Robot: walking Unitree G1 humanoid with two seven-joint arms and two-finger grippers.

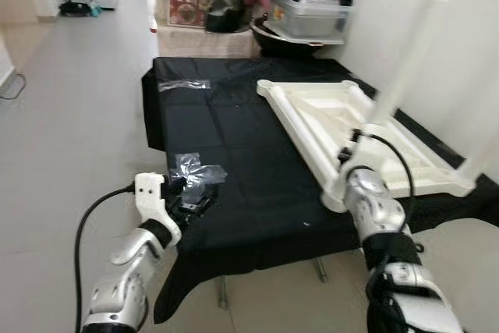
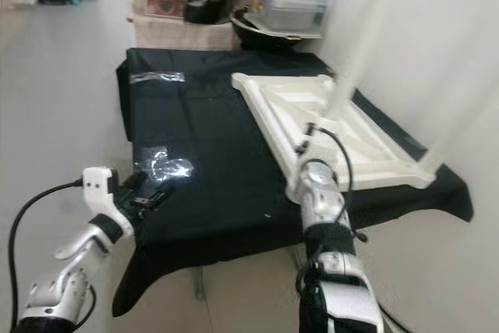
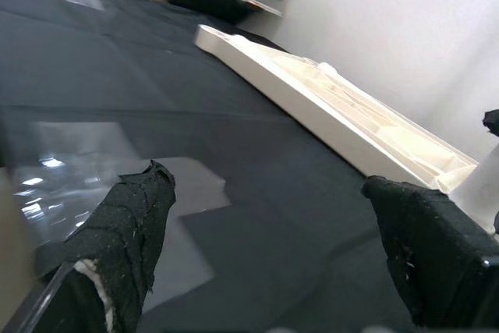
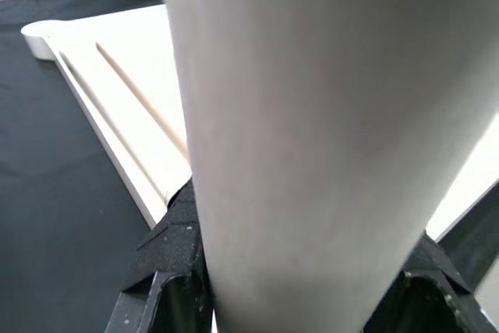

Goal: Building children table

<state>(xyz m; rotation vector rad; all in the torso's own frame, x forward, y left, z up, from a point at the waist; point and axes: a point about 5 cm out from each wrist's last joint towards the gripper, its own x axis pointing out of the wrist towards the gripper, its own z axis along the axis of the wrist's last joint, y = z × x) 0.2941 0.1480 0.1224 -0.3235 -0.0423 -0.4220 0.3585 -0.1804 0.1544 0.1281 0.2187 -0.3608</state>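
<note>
White table leg (image 1: 405, 60) clamped in right claw (image 4: 296, 286) | left claw (image 3: 265, 255) apart | clear tape (image 1: 195, 169) near

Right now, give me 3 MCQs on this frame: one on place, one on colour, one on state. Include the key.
1. Where does the white tabletop lie?
A. Upside down on the black cloth
B. On the floor
C. Leaning on the wall

2. What colour is the table leg in the right end effector?
A. Black
B. White
C. Green

3. What is the state of the left end effector?
A. Shut on a leg
B. Shut on the cloth
C. Open, over clear tape on the cloth

Key:
1 A, its ribbed underside faces up on the cloth.
2 B, the right wrist view shows a white cylinder between the black fingers.
3 C, the left wrist view shows the fingers spread apart with nothing between them.
</note>
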